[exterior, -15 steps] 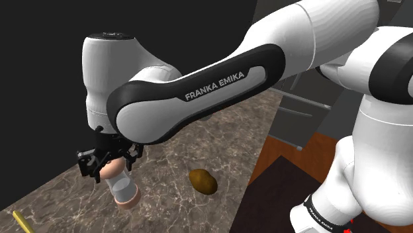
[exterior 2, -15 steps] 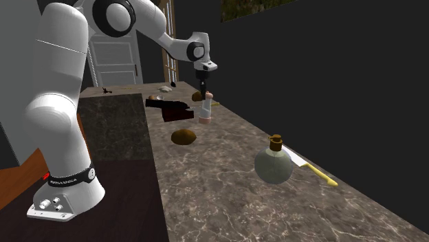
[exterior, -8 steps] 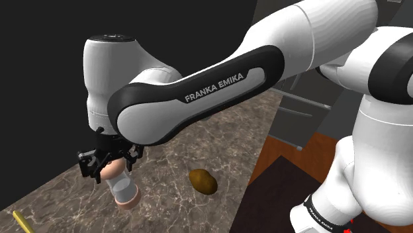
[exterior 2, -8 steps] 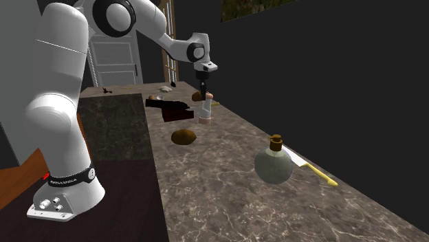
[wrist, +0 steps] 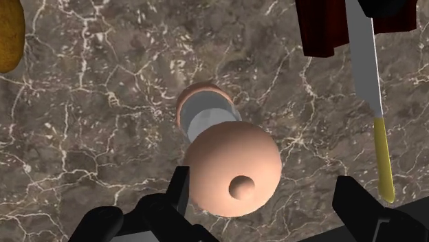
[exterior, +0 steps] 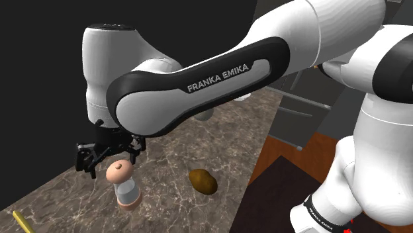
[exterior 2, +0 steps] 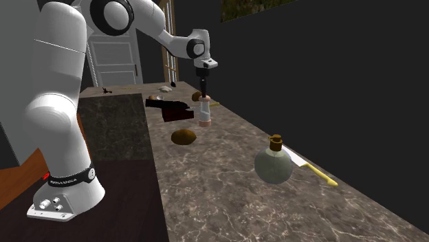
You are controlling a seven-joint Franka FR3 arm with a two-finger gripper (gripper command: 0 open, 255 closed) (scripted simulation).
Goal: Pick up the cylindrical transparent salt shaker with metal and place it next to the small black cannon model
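Note:
The salt shaker [exterior: 124, 186] has a clear body and a pinkish rounded cap. It stands upright on the marble counter, a short way from the dark cannon model [exterior 2: 169, 108]. My gripper [exterior: 108, 155] hangs just above the cap, open, with nothing held. In the wrist view the cap of the shaker [wrist: 230, 168] lies between my spread fingers [wrist: 180, 194], nearer one of them. The black and dark red cannon model [wrist: 328, 29] sits near the shaker. In the second exterior view the gripper [exterior 2: 203, 92] is straight over the shaker [exterior 2: 204, 112].
A brown potato-like lump [exterior: 203, 181] lies on the counter [exterior: 165, 152] near the shaker. A knife with a yellow handle [wrist: 379, 130] lies beside the cannon. A round flask [exterior 2: 272, 163] and another yellow-handled knife [exterior 2: 313, 170] sit nearer the second exterior camera.
The fingers have opened and let go of the shaker, and the hand has lifted slightly. The shaker, tilted in the grip before, now stands upright on the counter.

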